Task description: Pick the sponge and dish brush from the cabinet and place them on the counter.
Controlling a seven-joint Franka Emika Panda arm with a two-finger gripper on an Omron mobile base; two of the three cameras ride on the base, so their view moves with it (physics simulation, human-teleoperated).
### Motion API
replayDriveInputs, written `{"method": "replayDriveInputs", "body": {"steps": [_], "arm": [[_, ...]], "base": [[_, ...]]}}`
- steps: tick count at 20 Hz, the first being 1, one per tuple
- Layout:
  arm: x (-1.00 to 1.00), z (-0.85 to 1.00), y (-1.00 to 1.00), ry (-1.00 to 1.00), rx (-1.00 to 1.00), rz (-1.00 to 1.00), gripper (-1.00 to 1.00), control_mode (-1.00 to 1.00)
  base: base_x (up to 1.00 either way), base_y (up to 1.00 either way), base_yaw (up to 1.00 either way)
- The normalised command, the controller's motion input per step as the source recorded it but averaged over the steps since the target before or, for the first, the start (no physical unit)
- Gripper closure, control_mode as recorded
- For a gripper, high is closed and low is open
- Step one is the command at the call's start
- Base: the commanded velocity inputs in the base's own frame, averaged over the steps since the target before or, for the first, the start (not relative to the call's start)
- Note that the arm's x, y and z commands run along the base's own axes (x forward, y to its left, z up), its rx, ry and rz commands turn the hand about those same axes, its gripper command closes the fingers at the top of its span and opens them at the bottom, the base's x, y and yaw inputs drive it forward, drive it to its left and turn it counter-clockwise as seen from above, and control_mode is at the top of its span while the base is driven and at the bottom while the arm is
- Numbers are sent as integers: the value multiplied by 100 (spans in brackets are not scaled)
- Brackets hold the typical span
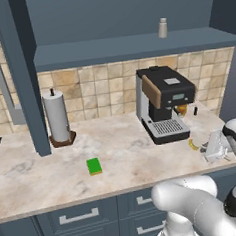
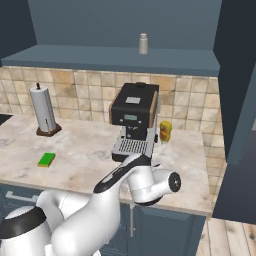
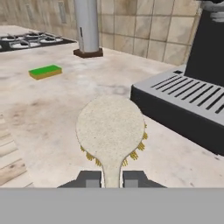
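My gripper [image 3: 111,179] is shut on the thin handle of the dish brush [image 3: 110,129], whose whitish rounded head with tan bristles points away from the hand. The brush hangs low over the beige marble counter [image 3: 52,109], just in front of the coffee machine's drip tray; whether it touches the top I cannot tell. In the left base view the hand and brush [image 1: 194,144] are at the counter's right front. The green sponge [image 1: 94,166] [image 2: 46,159] [image 3: 45,71] lies flat on the counter, well to the left. The cabinet [image 1: 122,14] above stands open.
A black coffee machine [image 1: 164,104] [image 2: 134,117] stands right beside the brush. A paper towel roll [image 1: 57,117] is at the back left. A grey shaker [image 1: 162,28] sits on the cabinet shelf. An open cabinet door [image 1: 18,72] hangs at left. A stove [image 3: 26,40] lies far left.
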Motion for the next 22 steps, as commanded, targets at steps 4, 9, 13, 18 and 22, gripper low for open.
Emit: {"method": "replayDriveInputs", "body": {"steps": [4,9,13,18,22], "arm": [[13,-30,0,0,0,2,100,-100],[28,-20,0,0,0,0,100,-100],[35,-11,0,0,-2,0,100,-100],[17,-25,0,0,-1,0,100,-100],[15,-34,0,0,-1,0,100,-100]], "base": [[0,0,0],[0,0,0],[0,0,0],[0,0,0],[0,0,0]]}}
